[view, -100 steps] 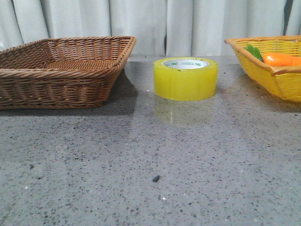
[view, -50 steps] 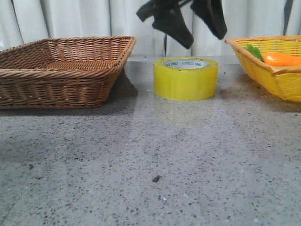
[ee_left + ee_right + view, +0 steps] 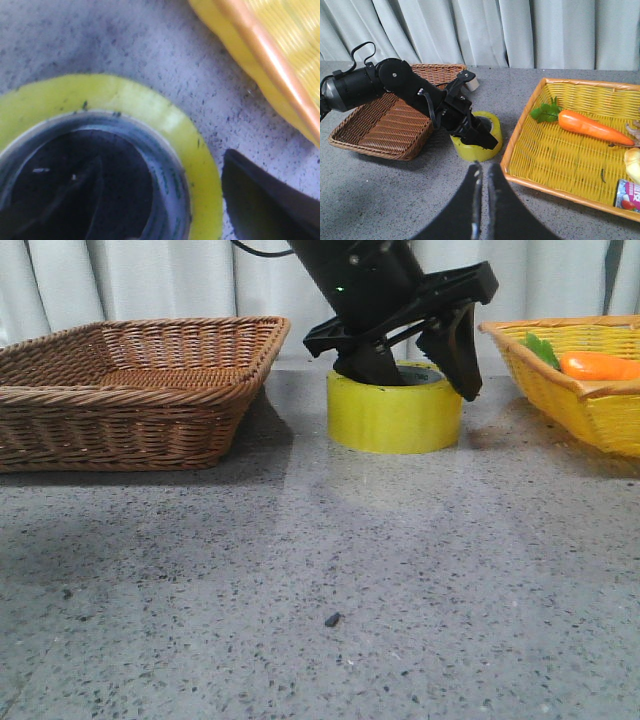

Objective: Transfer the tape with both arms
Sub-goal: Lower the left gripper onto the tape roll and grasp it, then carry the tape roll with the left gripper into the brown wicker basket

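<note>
The tape (image 3: 395, 425), a wide yellow roll with a white core, lies flat on the grey table between two baskets. My left gripper (image 3: 425, 380) is open and straddles the roll's right wall, one finger down in the core and the other outside it. The left wrist view shows the yellow rim (image 3: 150, 107) close up, with the outer finger (image 3: 260, 200) beside it. My right gripper (image 3: 484, 170) is shut and empty, hanging above the table on the near side of the tape (image 3: 470, 150). It is outside the front view.
A brown wicker basket (image 3: 130, 390) stands left of the tape. A yellow basket (image 3: 590, 405) stands right of it and holds an orange carrot toy (image 3: 592, 127) and a small can (image 3: 630, 195). A white curtain hangs behind the table.
My left arm has come down from above into view. Its open fingers dropped over the tape's right wall, one going into the core. The tape has not moved.
</note>
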Robot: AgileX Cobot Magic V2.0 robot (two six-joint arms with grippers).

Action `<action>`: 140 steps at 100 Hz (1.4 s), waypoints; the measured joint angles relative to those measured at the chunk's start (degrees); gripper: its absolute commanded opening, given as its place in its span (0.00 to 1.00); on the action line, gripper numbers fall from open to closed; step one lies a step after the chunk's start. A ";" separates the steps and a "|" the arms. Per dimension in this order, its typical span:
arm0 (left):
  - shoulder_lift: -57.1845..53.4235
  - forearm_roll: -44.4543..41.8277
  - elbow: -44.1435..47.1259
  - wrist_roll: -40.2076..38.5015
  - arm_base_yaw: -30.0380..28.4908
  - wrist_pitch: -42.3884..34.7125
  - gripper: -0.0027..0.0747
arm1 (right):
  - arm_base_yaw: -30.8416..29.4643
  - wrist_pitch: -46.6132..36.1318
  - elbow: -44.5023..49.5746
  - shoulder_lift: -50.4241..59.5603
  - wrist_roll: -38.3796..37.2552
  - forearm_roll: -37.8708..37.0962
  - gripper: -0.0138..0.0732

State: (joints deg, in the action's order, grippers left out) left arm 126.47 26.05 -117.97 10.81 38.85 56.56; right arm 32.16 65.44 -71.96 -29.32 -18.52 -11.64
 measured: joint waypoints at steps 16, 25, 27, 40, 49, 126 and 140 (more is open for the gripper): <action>0.37 1.11 0.00 -0.13 0.13 -0.36 0.18 | 0.00 0.22 0.00 0.00 0.00 -0.21 0.08; 0.48 1.41 -0.41 -0.24 0.49 0.41 0.01 | 0.00 0.21 0.00 0.00 0.00 -0.28 0.08; 0.48 1.39 -0.85 -0.04 0.61 -0.14 0.01 | 0.00 0.35 0.00 0.00 0.00 -0.44 0.08; -0.30 0.30 -3.83 -0.14 0.54 0.53 0.01 | 0.00 0.46 0.00 0.00 -0.03 -1.54 0.08; -2.30 -0.86 -7.41 -0.22 0.54 1.36 0.01 | 0.00 0.46 0.00 0.00 -0.03 -1.79 0.08; -15.13 -23.06 2.89 -4.92 -15.37 10.43 0.31 | 0.00 0.83 0.76 0.00 -0.03 -1.75 0.08; -15.51 -23.16 3.15 -5.03 -15.58 10.14 0.60 | 0.00 0.83 0.76 0.00 -0.03 -1.75 0.08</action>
State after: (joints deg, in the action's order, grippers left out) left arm 110.96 2.89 -114.82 5.79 23.27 66.70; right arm 32.16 66.28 -71.21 -29.32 -18.55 -13.39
